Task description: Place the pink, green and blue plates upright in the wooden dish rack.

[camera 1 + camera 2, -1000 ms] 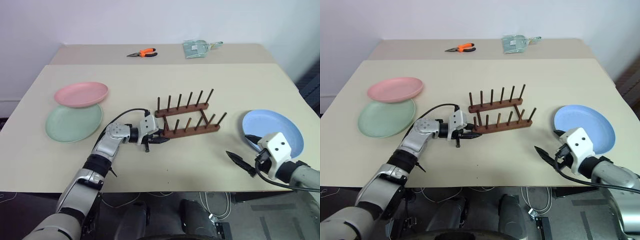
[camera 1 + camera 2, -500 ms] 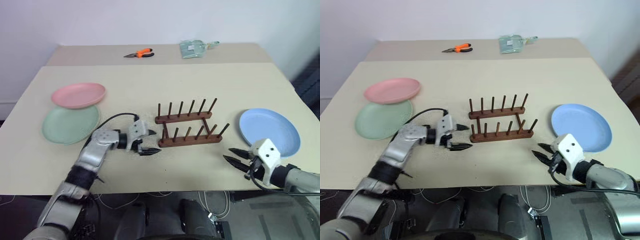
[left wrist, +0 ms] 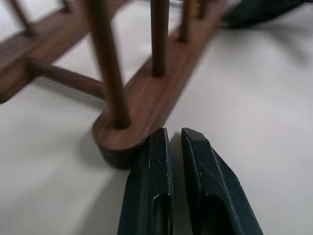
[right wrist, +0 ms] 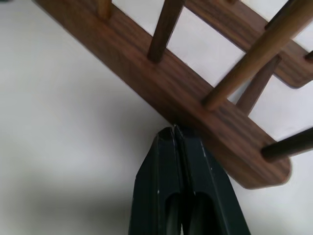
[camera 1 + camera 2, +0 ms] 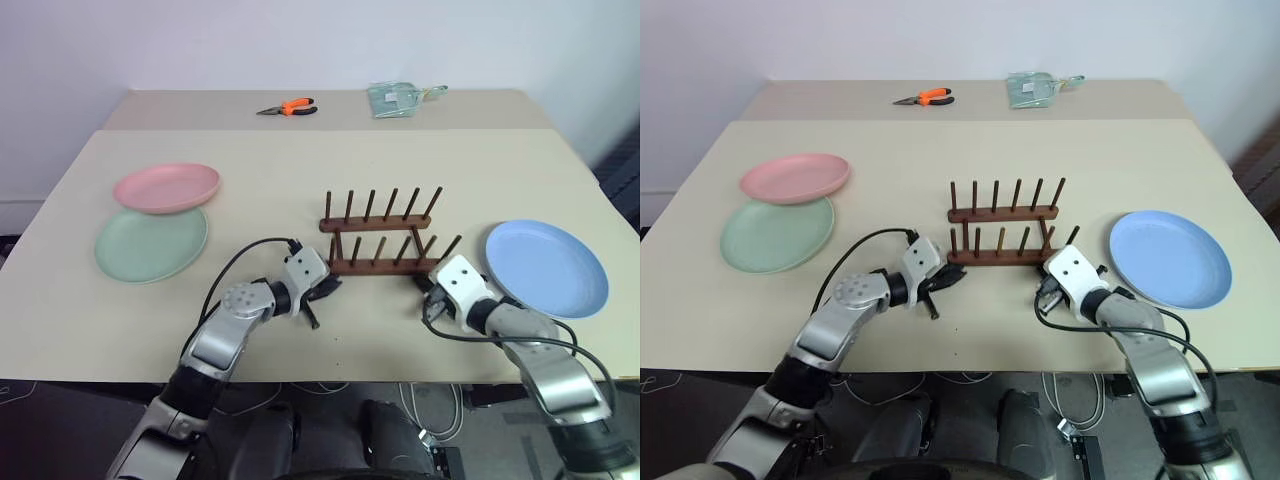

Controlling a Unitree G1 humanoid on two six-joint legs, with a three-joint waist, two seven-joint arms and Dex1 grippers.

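With both grippers, left (image 3: 172,134) and right (image 4: 174,131), pinched shut and empty against its near rail, the small dark brown wooden dish rack (image 5: 385,240) could skid or tip toward twelve o'clock if either shoves unevenly.

Open tabletop (image 5: 300,165) surrounds the wooden dish rack (image 5: 385,240); both grippers crowd its near rail's two ends.

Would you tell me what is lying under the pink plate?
The pink plate rests partly on the far rim of the green plate. The strip of green rim beneath it is covered, and so is the table under it.
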